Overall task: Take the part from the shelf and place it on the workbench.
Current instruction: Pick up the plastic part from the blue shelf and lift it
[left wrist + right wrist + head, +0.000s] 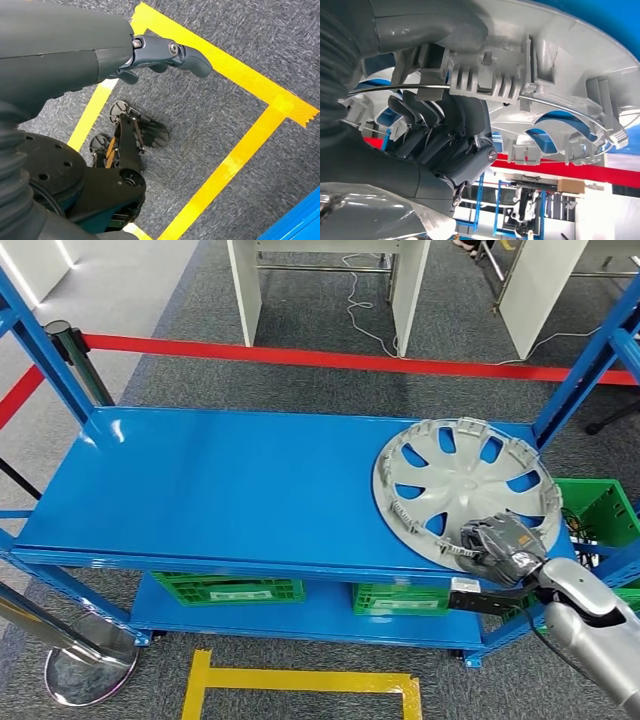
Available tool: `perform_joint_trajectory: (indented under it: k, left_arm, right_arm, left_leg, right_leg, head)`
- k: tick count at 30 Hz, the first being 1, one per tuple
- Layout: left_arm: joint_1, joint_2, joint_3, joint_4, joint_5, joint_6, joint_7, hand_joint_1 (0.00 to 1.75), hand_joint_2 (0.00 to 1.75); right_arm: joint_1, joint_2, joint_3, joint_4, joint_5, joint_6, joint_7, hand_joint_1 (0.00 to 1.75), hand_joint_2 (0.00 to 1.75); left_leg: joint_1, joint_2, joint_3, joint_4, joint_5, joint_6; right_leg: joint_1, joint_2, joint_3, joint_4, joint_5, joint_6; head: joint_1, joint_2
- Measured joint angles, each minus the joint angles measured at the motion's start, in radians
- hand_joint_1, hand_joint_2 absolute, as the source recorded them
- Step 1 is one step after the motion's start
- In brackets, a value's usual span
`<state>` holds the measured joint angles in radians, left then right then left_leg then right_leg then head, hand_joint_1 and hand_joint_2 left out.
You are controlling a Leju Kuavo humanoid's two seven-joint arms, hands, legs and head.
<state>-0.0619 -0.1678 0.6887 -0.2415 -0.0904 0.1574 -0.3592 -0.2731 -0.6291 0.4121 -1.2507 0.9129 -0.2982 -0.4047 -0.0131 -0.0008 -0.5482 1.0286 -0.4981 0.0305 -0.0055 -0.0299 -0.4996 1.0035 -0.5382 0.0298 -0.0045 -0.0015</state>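
The right hand (501, 545) covers the near rim of the grey wheel cover (460, 485) on the blue shelf (226, 490), so the fingers under that rim are hidden from above. Below the shelf's top board, the green crates (226, 589) show just their lower fronts. Beside the wheel cover, another green crate (604, 510) is cut off by the picture's edge.

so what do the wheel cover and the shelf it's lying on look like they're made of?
Wheel cover: looks like moulded plastic in matt silver-grey; the right wrist view shows ribbed clips and a thin wire ring on its inner side. The right hand grips its near rim.
Shelf: probably sheet metal, glossy blue paint with soft light reflections.
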Motion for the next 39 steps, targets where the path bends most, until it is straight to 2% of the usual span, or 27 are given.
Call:
perform_joint_trajectory:
  k: [7,20,35,39]
  left_arm:
    - [0.003,0.0,0.004,0.0,-0.004,0.005,0.0,0.0,1.75]
    - [0.004,-0.001,0.009,0.0,-0.017,0.006,0.0,0.0,1.75]
    - [0.002,-0.001,0.009,0.0,-0.033,0.008,0.002,0.0,1.75]
    - [0.001,-0.001,0.009,0.0,-0.035,0.014,0.002,0.0,1.75]
  right_arm:
    - [0.014,-0.011,0.001,-0.025,0.04,-0.044,0.031,1.75,1.75]
    - [0.04,-0.032,0.0,-0.053,0.068,-0.066,0.057,1.75,1.75]
    - [0.077,-0.032,-0.026,-0.045,-0.008,-0.025,0.028,1.75,1.75]
    - [0.077,-0.032,-0.036,-0.039,-0.051,0.029,0.01,1.75,1.75]
  left_leg:
    - [0.0,0.0,-0.002,0.0,0.0,0.0]
    - [0.0,0.0,-0.003,0.0,0.0,0.0]
    - [0.0,0.0,-0.003,0.0,0.0,0.0]
    - [0.0,0.0,-0.003,0.0,0.0,0.0]
  right_leg:
    - [0.0,0.0,-0.002,0.0,0.0,0.0]
    - [0.0,0.0,-0.003,0.0,0.0,0.0]
    - [0.0,-0.001,-0.003,0.0,0.0,0.0]
    - [0.0,-0.001,-0.003,0.0,0.0,0.0]
  head:
    - [0.0,0.0]
    - [0.0,0.0]
    - [0.0,0.0]
    - [0.0,0.0]
